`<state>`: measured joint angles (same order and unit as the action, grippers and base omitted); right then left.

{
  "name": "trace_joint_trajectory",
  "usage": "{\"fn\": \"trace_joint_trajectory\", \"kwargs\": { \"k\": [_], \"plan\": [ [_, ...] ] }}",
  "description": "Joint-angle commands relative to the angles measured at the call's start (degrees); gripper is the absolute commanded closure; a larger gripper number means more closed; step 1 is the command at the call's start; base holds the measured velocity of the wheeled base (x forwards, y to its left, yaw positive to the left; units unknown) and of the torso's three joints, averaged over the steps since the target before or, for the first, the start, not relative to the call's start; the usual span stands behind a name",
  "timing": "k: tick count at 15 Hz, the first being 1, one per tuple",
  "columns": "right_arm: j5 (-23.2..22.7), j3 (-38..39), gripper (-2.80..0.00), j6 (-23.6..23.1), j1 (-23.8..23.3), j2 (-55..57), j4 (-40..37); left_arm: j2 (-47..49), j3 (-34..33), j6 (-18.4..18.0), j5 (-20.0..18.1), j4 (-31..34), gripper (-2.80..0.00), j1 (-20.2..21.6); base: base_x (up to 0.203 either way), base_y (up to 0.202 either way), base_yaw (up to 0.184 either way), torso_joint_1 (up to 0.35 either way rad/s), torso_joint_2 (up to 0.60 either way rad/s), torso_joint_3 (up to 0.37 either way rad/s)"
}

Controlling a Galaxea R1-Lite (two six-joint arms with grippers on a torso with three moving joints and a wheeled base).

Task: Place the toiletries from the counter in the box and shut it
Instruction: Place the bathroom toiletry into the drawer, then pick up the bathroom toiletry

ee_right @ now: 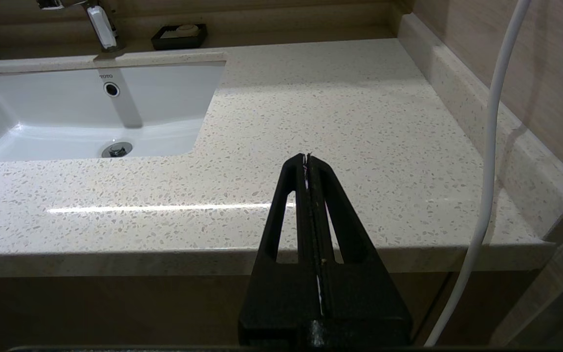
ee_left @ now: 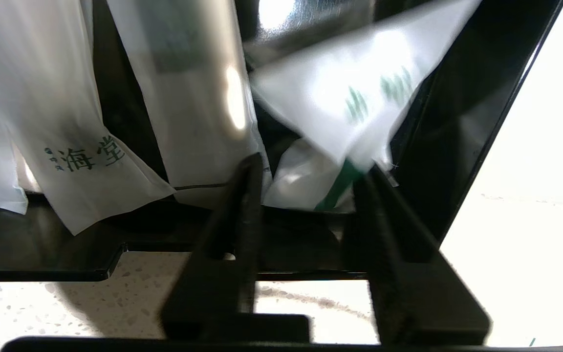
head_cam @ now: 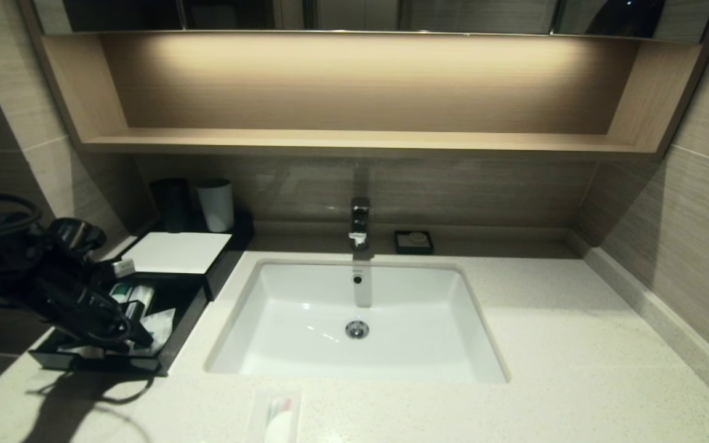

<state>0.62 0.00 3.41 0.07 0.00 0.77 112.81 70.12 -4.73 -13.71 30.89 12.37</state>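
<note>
The box [head_cam: 176, 252] stands at the counter's [head_cam: 576, 344] left end with its black drawer [head_cam: 173, 332] pulled out. My left gripper [head_cam: 139, 335] hovers over the drawer, open. In the left wrist view the left gripper [ee_left: 311, 166] has its jaws apart with nothing clamped. A blurred white sachet [ee_left: 359, 93] with green marks lies tilted just beyond the fingertips, over another wrapped item [ee_left: 301, 181]. Two long packets [ee_left: 66, 122] [ee_left: 193, 98] lie in the drawer beside it. One wrapped packet [head_cam: 277, 418] rests on the counter in front of the sink [head_cam: 305, 295]. My right gripper [ee_right: 307, 157] is shut and empty.
A black cup [head_cam: 172, 203] and a white cup [head_cam: 216, 204] stand behind the box. The faucet [head_cam: 359, 223] and a small black soap dish [head_cam: 413, 242] sit at the back wall. A wooden shelf [head_cam: 360, 141] hangs overhead. A white cable [ee_right: 491, 146] runs beside the right gripper.
</note>
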Motion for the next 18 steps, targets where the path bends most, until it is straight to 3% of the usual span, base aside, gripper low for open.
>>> {"fn": "trace_joint_trajectory", "kwargs": {
  "k": [1, 6, 9, 10, 13, 15, 18],
  "plan": [
    [-0.01, 0.0, 0.0, 0.01, 0.01, 0.09, 0.02, -0.64, -0.07, -0.02, -0.08, -0.11, -2.8, 0.02, 0.0, 0.0, 0.0, 0.0, 0.0, 0.0],
    [-0.01, 0.0, 0.0, 0.01, 0.01, 0.09, 0.02, -5.58, -0.35, -0.56, 0.44, -0.19, -2.8, 0.09, 0.0, 0.0, 0.0, 0.0, 0.0, 0.0],
    [-0.01, 0.0, 0.0, 0.01, 0.01, 0.09, 0.02, -13.55, -0.72, -0.86, 1.33, 0.53, -2.8, -0.47, 0.0, 0.0, 0.0, 0.0, 0.0, 0.0],
    [-0.01, 0.0, 0.0, 0.01, 0.01, 0.09, 0.02, -16.84, -1.62, -1.58, 1.83, 1.21, 0.0, -1.28, 0.0, 0.0, 0.0, 0.0, 0.0, 0.0],
    [-0.01, 0.0, 0.0, 0.01, 0.01, 0.06, 0.02, -22.82, -9.26, -4.08, 4.95, 2.98, 0.0, -7.56, 0.0, 0.0, 0.0, 0.0, 0.0, 0.0],
    [-0.01, 0.0, 0.0, 0.01, 0.01, 0.09, 0.02, -24.64, -13.64, -5.03, 7.08, 1.29, 0.0, -14.83, 0.0, 0.0, 0.0, 0.0, 0.0, 0.0],
    [-0.01, 0.0, 0.0, 0.01, 0.01, 0.09, 0.02, -22.27, -16.27, -1.49, 9.91, -0.78, 0.0, -25.82, 0.0, 0.0, 0.0, 0.0, 0.0, 0.0]
  ]
}}
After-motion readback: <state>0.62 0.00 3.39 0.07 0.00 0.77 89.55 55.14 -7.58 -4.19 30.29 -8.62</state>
